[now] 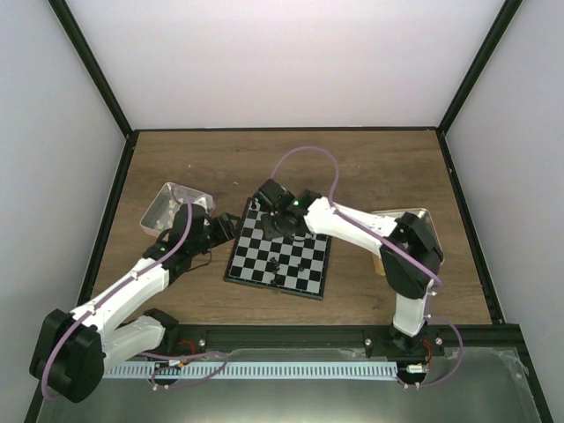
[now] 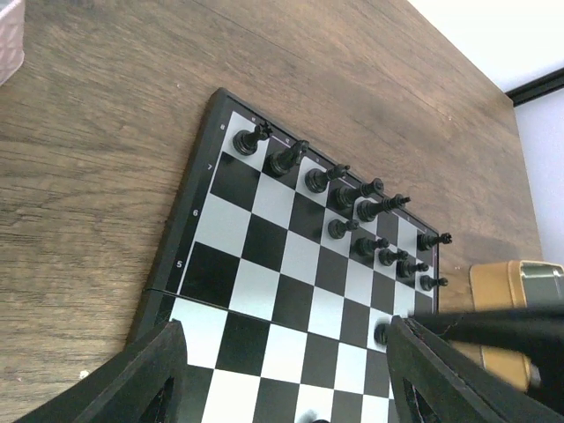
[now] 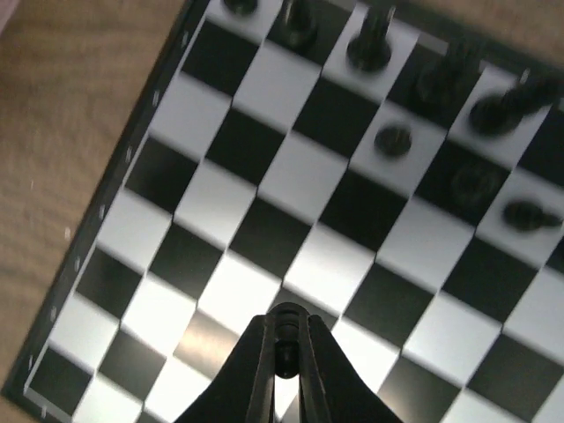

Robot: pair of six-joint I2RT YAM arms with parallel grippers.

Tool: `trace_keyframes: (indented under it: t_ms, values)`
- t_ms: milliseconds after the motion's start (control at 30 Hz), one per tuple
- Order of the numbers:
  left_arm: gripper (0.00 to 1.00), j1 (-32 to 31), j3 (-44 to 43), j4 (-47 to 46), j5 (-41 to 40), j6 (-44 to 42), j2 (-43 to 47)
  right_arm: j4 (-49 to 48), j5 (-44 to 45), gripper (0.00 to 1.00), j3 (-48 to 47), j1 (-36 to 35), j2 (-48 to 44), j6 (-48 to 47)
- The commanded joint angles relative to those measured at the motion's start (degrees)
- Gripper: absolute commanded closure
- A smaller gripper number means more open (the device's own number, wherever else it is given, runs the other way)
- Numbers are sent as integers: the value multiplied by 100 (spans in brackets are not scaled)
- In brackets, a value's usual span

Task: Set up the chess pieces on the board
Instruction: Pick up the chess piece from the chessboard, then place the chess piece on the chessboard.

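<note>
chess pieces (image 2: 352, 189) are standing along the board (image 2: 256, 238); right fingers (image 3: 256, 379) are pinching one piece (image 3: 285, 319) over it, left fingers (image 2: 150, 370) are hanging open.

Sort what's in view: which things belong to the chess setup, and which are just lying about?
Job: board, black chess pieces, one piece pinched in the right tool.
Lying about: pinkish tin, tan-rimmed tin.
</note>
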State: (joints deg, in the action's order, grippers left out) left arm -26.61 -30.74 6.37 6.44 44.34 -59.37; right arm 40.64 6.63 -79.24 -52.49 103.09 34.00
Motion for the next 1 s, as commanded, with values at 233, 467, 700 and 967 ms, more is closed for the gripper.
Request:
trace_keyframes:
  t_ms: [233,467,700,967]
  values:
    - [35,24,-28,159,-223,-70,142,-117,274,96,-1383,543,1316,-511]
    - [35,24,-27,110,-178,-72,85,-257,291,96,-1483,633,1633,-552]
    - [35,24,-28,101,-134,-69,66,-412,226,96,-1572,657,1832,-576]
    - [35,22,-28,93,-108,-61,56,-390,313,93,-1679,670,1987,-604]
